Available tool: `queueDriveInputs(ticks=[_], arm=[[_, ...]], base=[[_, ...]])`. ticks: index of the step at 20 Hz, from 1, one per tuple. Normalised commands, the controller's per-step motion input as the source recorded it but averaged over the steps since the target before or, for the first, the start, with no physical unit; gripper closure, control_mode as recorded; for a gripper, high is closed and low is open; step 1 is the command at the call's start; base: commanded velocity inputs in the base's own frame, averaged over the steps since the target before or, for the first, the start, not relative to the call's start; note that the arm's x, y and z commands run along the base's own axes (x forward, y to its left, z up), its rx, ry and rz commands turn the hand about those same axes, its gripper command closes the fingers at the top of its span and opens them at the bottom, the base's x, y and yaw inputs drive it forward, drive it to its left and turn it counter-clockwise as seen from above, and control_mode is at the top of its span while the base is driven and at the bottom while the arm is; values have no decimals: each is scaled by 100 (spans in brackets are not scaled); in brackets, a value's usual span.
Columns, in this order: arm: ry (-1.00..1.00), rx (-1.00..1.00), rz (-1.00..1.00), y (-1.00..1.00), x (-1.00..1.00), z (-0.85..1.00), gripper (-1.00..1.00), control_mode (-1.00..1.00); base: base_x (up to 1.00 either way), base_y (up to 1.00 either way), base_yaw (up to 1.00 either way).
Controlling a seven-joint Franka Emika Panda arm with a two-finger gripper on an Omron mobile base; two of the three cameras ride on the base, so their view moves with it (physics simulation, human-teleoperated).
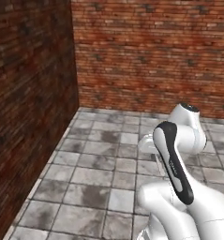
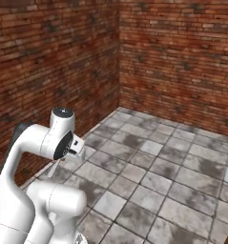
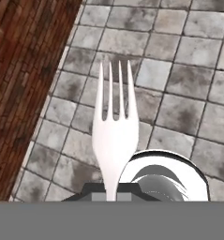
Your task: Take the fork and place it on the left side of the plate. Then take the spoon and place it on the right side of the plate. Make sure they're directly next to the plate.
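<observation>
Held item: the slim white fork point(image 3: 115, 131) runs from the gripper point(image 3: 112, 193) at 6 o'clock, tines toward 12 o'clock.
Grip: fingers clamped on the neck.
Below: grey stone floor tiles point(image 3: 179, 84); red brick wall point(image 3: 24, 70) at 9 o'clock.
Risk: held so near its head, the fork may pivot or slip out while being carried to the plate.

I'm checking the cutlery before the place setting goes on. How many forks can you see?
1. The fork stands in the hand view, its handle running down between the end effector's fingertips, tines pointing up over the grey tiled floor. Others may lie outside the views.
</observation>
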Motion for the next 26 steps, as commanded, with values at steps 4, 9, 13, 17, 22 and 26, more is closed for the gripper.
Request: queueDriveInputs(ticks=[4, 9, 13, 17, 22, 26], arm=[[0, 0, 0, 0, 0, 0, 100, 100], [0, 0, 0, 0, 0, 0, 100, 100], [0, 0, 0, 0, 0, 0, 100, 100], [0, 0, 0, 0, 0, 0, 100, 100], [0, 0, 0, 0, 0, 0, 100, 100], [0, 0, 0, 0, 0, 0, 100, 100]], base=[[81, -6, -34], [89, 0, -32], [93, 0, -31], [90, 0, -33], [88, 0, -42], [82, 0, -45]])
